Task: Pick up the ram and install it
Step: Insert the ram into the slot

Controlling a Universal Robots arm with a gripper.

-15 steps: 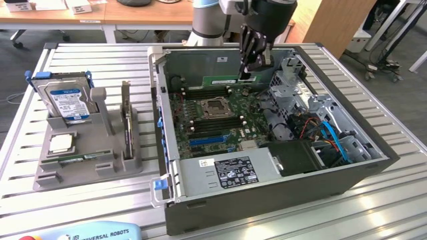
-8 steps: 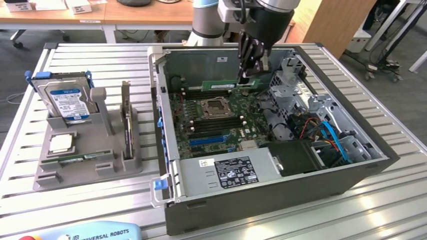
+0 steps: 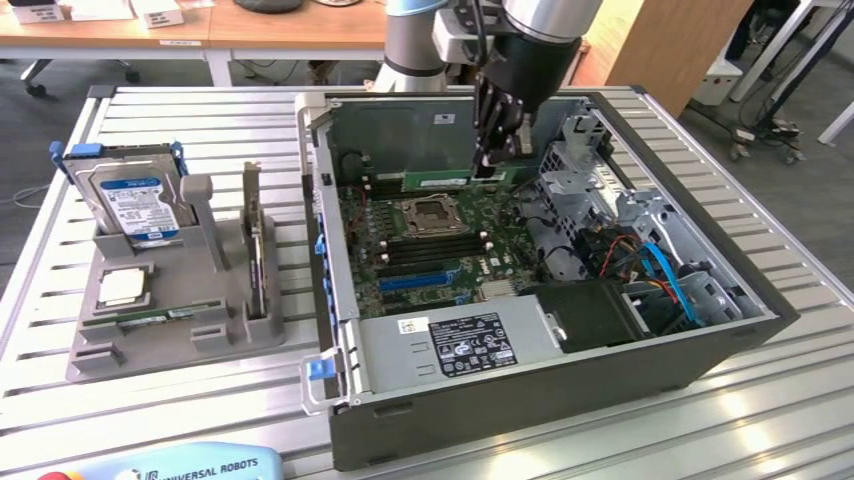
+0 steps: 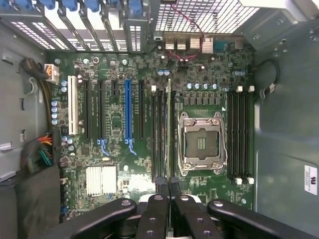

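— Between the fingers, in the exterior view?
— The ram [image 3: 441, 183], pinched by the gripper [image 3: 489, 170], fingers narrow, inside the computer case [image 3: 534, 400].
— And the wrist view?
— Ram [image 4: 169, 129] edge-on, clamped between the fingertips [image 4: 160, 191], over the motherboard [image 4: 117, 119], processor socket [image 4: 202, 144] just beside.

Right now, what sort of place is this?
Probably a robotics lab or workshop for computer assembly: an open desktop case on a slatted metal table, a grey fixture holding a hard drive, and office desks behind.
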